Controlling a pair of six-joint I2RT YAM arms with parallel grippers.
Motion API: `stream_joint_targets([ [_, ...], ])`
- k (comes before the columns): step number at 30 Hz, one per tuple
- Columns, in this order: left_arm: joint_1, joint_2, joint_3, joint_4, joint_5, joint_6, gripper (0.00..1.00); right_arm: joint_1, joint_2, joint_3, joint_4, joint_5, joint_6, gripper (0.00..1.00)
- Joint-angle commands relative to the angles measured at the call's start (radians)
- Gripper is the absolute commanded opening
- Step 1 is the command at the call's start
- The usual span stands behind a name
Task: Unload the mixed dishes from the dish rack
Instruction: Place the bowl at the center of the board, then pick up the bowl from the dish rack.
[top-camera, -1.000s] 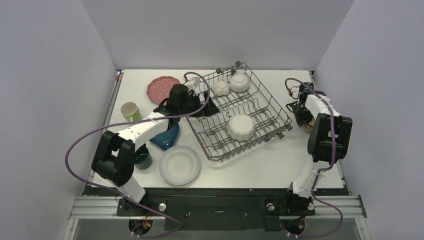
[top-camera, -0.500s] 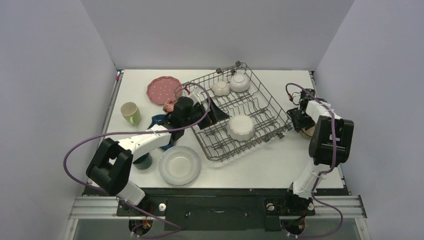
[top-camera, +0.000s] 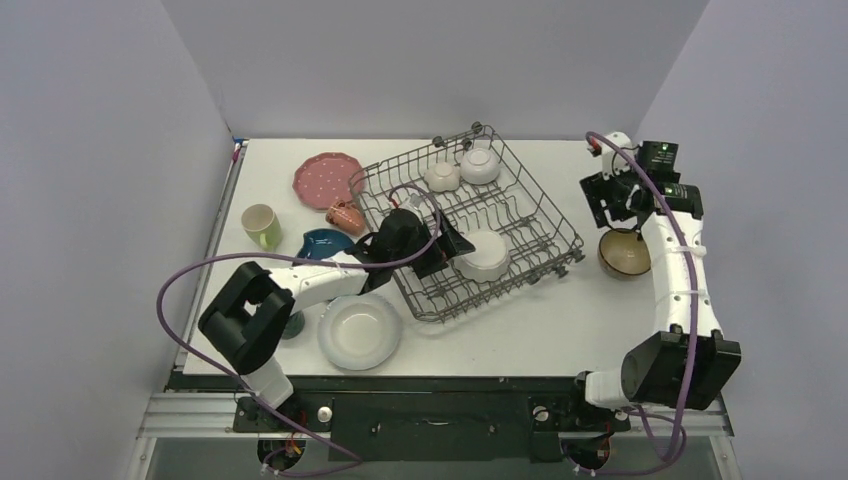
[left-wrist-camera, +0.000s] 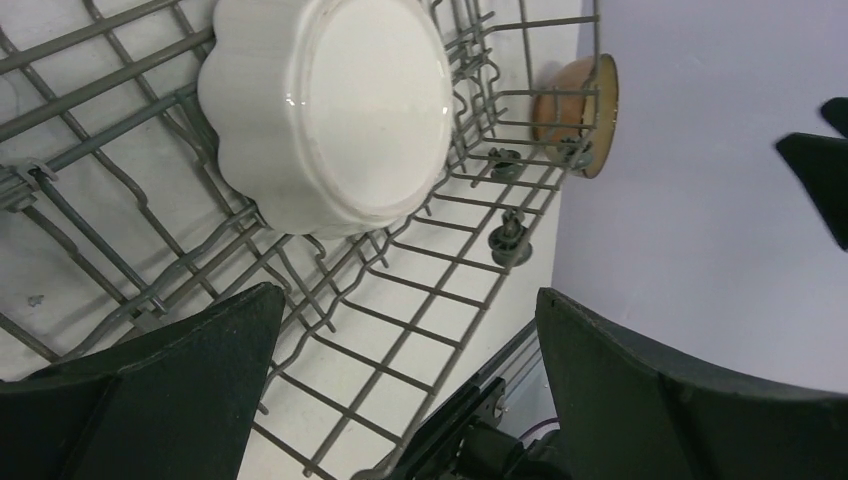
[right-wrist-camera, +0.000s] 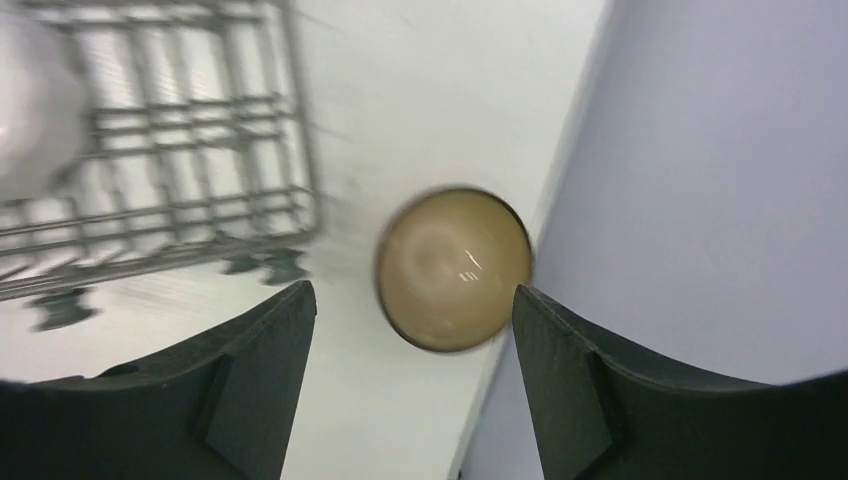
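1. The left tool (left-wrist-camera: 400, 390) is spread wide and holds nothing. In its wrist view its two dark fingers fill the lower corners.
2. Just above that gap, at upper centre-left, a white fluted bowl (left-wrist-camera: 325, 105) lies base-up on the prongs of the dish rack (left-wrist-camera: 430, 260). Taking it looks like the step in hand.
3. To do it well, I would bring one finger under the scalloped rim and one over the base. Clench firmly, since glazed ceramic is likely slippery, and lift straight up so the rim clears the prongs before swinging aside.
4. The rack sits mid-frame in the overhead view, with two small white bowls (top-camera: 441, 177) at its upper end.
5. The right tool (right-wrist-camera: 410, 400) is also released and empty. It hovers over the brown bowl (right-wrist-camera: 455, 268), which stands on the worktop (top-camera: 520, 330) at right, outside the rack.
6. At the left of the overhead frame, the pink plate (top-camera: 325, 178), cups, blue dish (top-camera: 325, 243) and white plate (top-camera: 359, 330) crowd together. Choose a landing spot apart from them.
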Motion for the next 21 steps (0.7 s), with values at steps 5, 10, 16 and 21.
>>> stream_joint_targets([
  [5, -0.015, 0.095, 0.033, 0.103, -0.022, 0.003, 0.97, 0.302, 0.119, 0.045, 0.019, -0.435, 0.203, 0.62],
  [10, -0.015, 0.141, 0.06, 0.069, -0.062, 0.014, 0.97, 0.368, 0.279, 0.065, 0.12, -0.255, 0.382, 0.54],
  [16, -0.015, 0.202, 0.092, 0.078, -0.084, 0.022, 0.97, 0.369, 0.361, 0.015, 0.198, -0.125, 0.439, 0.54],
  [21, -0.015, 0.267, 0.124, 0.126, -0.068, 0.016, 0.97, 0.367, 0.421, 0.009, 0.218, -0.037, 0.45, 0.54],
])
